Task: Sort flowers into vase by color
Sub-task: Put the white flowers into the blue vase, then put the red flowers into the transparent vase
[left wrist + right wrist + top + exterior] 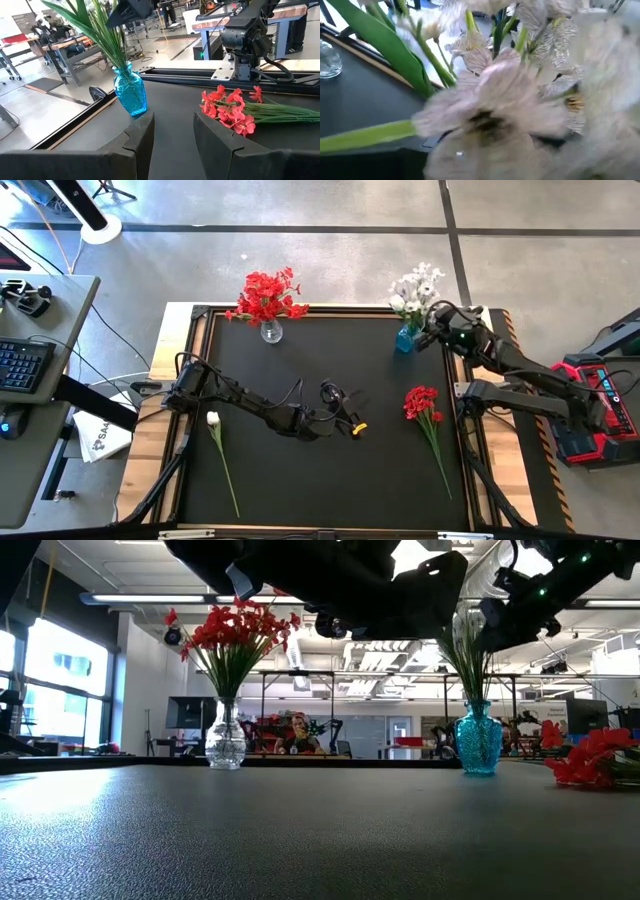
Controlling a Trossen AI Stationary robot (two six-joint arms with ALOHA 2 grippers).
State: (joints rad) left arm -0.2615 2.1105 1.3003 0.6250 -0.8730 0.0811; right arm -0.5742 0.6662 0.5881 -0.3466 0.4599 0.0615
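The right gripper (437, 317) is hovering at the white blooms in the blue vase (406, 338), its fingers impossible to read, while the left gripper (172, 132) is waiting mid-tabletop with fingers parted and empty. A red spray (422, 403) is lying near that vase and a white stem (214, 422) far from it; both look light and floppy, best pinched low on the stem.

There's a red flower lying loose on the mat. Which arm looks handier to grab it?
Probably the left. Its gripper is open, empty and faces the red flower lying on the mat. The right gripper is up among the white flowers in the blue vase.
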